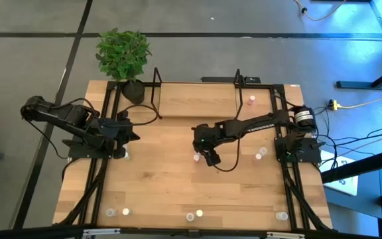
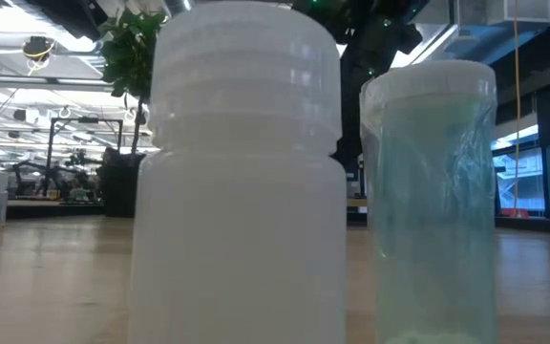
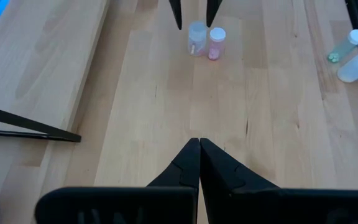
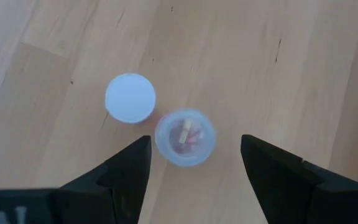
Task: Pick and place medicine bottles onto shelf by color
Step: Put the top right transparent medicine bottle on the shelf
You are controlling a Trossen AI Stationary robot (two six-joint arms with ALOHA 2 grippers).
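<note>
Right claw (image 4: 194,163) spread wide, straddling one upright clear bottle (image 4: 185,137) (long axis vertical), cap up.

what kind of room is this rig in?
Probably a robotics lab or workshop: more robot arms on benches in the low view's background, bare grey concrete floor under the light wooden table, loose cables alongside.

Overhead, table-level, two wrist views

A pink bottle (image 3: 217,43) beside a clear bottle (image 3: 196,38) on pale wood.
</note>
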